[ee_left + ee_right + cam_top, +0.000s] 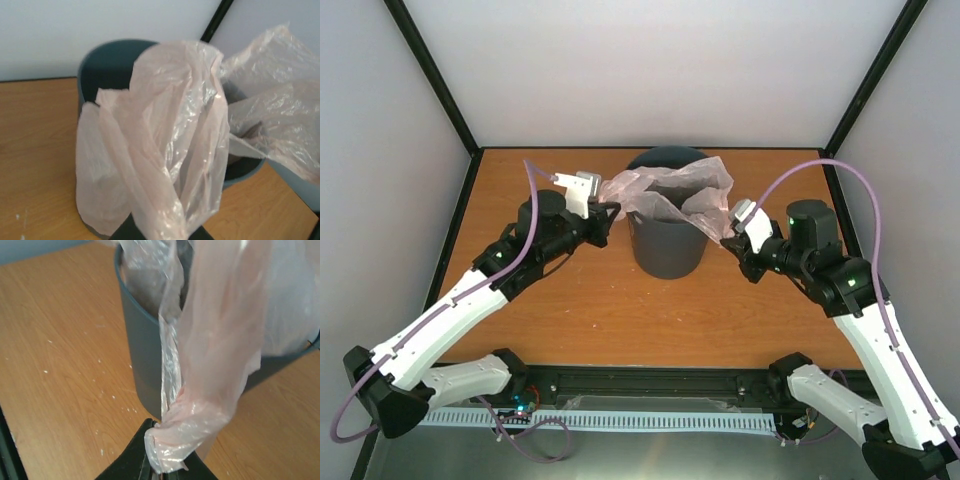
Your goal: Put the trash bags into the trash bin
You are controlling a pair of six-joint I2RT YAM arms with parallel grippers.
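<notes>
Left wrist view: thin translucent pale-pink plastic bag (170, 150) drapes over near wall of dark grey round plastic bin (107, 65), hiding bin's base and most of rim. Bottom edge cuts left gripper (161, 234); only dark wedges show either side of pinched film, fingertips covered. Right wrist view: bottom edge also cuts right gripper (161, 464), tips buried in bunched bag; bin top runs off upper edge. Top view: bag masks much of bin interior; both grippers too small to show the pinch.
</notes>
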